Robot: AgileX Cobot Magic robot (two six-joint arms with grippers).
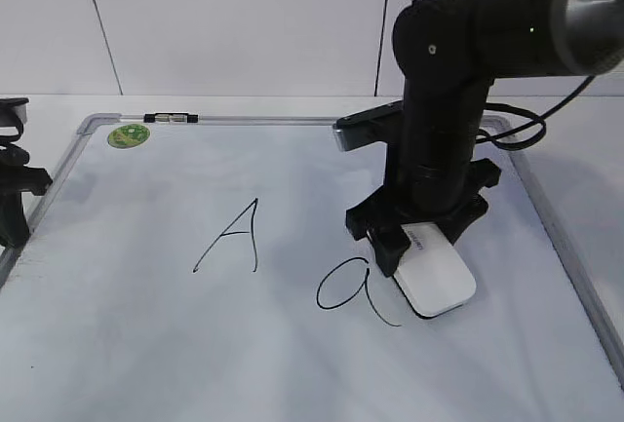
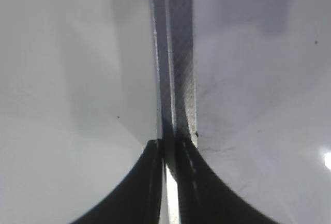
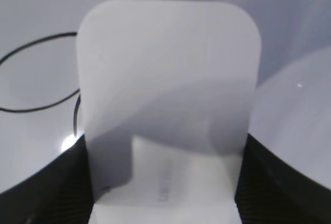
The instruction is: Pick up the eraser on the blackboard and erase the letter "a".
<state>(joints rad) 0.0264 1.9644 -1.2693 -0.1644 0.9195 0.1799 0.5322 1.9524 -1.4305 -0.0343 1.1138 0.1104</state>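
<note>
The white eraser (image 1: 436, 279) lies on the blackboard (image 1: 292, 373), just right of the cursive letter "a" (image 1: 349, 288). My right gripper (image 1: 419, 239) stands over it from behind, shut on the eraser's sides. In the right wrist view the eraser (image 3: 165, 89) fills the middle, both black fingers (image 3: 62, 182) press its flanks, and part of the "a" loop (image 3: 31, 74) shows to its left. My left gripper (image 1: 12, 198) rests at the board's left edge. In the left wrist view this gripper (image 2: 170, 182) is shut on the grey frame (image 2: 178, 53).
An angular uppercase "A" (image 1: 234, 237) is drawn left of the "a". A green round sticker (image 1: 128, 134) sits at the board's far left corner, and a small black-and-white clip (image 1: 171, 118) on the far frame. The right arm's bulk rises over the board's right half.
</note>
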